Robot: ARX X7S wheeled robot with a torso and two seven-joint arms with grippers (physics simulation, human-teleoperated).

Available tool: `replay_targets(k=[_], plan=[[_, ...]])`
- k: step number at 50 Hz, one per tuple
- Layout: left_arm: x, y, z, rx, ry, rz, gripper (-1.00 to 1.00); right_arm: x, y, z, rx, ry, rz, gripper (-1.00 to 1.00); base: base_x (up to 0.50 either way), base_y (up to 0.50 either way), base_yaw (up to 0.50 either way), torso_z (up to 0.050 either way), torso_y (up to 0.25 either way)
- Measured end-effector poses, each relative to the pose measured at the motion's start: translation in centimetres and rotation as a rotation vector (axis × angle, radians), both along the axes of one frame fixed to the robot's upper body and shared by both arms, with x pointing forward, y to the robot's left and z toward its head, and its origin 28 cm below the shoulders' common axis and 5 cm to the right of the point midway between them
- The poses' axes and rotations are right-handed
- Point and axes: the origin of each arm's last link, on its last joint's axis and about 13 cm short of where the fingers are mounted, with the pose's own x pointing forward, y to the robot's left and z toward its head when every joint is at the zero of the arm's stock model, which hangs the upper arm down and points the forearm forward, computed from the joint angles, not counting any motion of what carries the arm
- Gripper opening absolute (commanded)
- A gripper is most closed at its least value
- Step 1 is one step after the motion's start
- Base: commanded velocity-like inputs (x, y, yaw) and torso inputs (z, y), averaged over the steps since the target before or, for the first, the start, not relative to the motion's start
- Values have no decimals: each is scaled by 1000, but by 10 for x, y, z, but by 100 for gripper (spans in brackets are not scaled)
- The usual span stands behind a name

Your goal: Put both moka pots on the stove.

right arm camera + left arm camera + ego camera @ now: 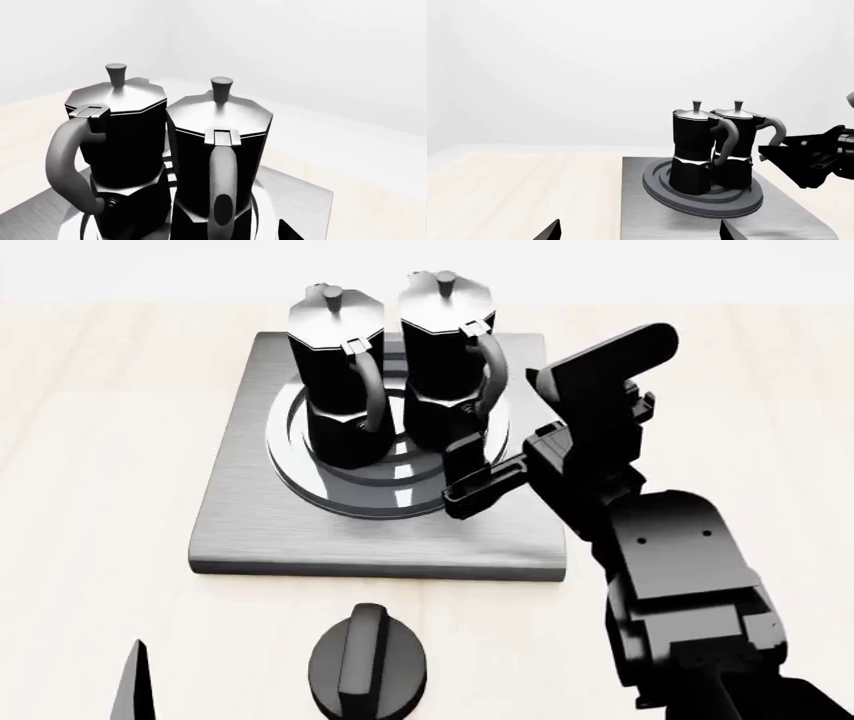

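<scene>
Both moka pots stand upright side by side on the burner rings of the stove (240,510), the left pot (336,370) and the right pot (447,360). My right gripper (470,490) is just in front of the right pot, level with its looped handle (223,190). The handle lies between the jaws with a gap to the one fingertip (287,232) that shows, so the gripper is open. My left gripper (640,235) is open and empty, near the stove's front left. It faces both pots (694,150) (737,140).
A squat round black knob (367,665) sits on the light wooden table (94,440) in front of the stove. My right arm (667,570) reaches in from the lower right. It also shows in the left wrist view (814,155).
</scene>
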Motion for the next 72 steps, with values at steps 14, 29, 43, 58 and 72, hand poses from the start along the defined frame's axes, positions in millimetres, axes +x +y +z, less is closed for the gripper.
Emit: replay_targets(k=[14,29,43,58,72], plan=[[0,0,-1,0,0,0,100,-1,2,7,8,-71,-18,100,0,0,0,0,0],[0,0,0,1,-2,0,100,-52,20,50,39,-372,-163,100,0,0,0,0,0],[-1,0,1,0,-7,-2,100,-133,41,46,56,-517,-276,100,0,0,0,0,0],[-2,-3,0,2,-11,-10,100,-188,40,4,46,-525,-278,100,0,0,0,0,0],[-2,-3,0,5,-15,-13,100,-210,39,-5,55,-519,-266,100,0,0,0,0,0]])
